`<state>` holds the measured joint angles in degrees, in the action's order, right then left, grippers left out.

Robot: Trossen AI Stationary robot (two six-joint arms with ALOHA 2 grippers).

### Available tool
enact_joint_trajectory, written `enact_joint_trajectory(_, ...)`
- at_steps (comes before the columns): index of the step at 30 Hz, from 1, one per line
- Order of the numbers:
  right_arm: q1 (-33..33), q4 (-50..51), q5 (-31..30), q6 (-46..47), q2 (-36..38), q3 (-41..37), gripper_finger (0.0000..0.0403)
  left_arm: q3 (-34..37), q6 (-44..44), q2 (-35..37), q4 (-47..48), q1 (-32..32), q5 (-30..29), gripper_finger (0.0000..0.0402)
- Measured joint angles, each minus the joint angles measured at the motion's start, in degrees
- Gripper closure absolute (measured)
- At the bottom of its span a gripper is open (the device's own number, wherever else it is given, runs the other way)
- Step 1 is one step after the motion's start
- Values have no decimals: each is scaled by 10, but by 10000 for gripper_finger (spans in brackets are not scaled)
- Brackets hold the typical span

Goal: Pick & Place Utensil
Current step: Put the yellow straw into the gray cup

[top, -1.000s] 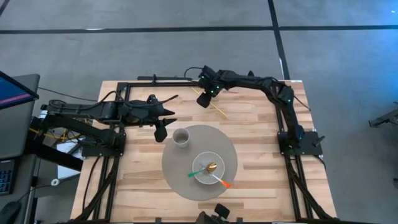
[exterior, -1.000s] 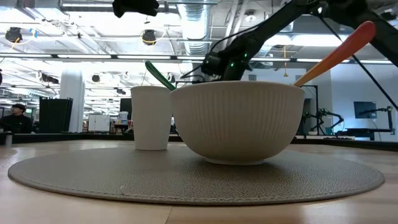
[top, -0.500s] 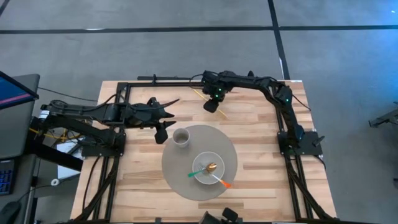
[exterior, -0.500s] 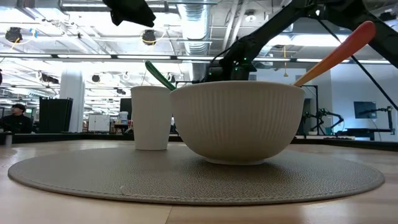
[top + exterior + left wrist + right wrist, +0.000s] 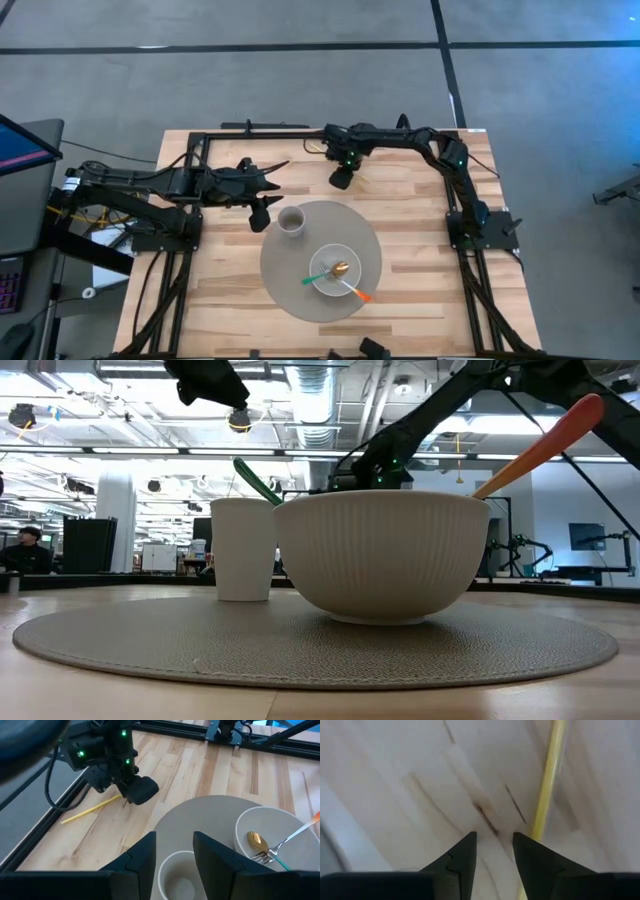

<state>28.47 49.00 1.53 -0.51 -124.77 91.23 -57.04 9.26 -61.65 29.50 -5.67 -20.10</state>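
A thin yellow stick (image 5: 547, 795) lies flat on the wooden table near its far edge, also seen from the left wrist (image 5: 92, 809). My right gripper (image 5: 341, 181) hangs open just above the wood beside it (image 5: 494, 847), touching nothing. My left gripper (image 5: 258, 217) is open and hovers at the left of a white cup (image 5: 291, 221) that stands on a round grey mat (image 5: 290, 285). A white bowl (image 5: 330, 284) on the mat holds a green-handled gold spoon and an orange-handled fork (image 5: 358, 294), their handles leaning on the rim.
A black metal frame (image 5: 250, 133) runs along the table's far and left edges, close behind the stick. In the low view the bowl (image 5: 380, 555) and cup (image 5: 243, 548) stand side by side. Bare wood lies right of the mat.
My right gripper has swung from over the stick's far-left part toward the table's right and near side, ending beside the stick close to the mat's far edge. The stick has stayed where it lay. My left gripper has dipped slightly near the cup.
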Motion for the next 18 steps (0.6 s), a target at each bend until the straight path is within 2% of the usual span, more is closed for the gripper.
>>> enact_joint_trajectory(3, 1, 4, -26, 15, 1, -3, 276, 0, 0, 0, 0, 0, 0, 271)
enact_joint_trajectory(11, -9, 34, -26, -20, 6, 14, 281, 0, 0, 0, -1, 0, 0, 271)
enact_joint_trajectory(18, 3, 54, -83, -41, 10, 28, 277, 0, 0, 0, -3, 0, 0, 271)
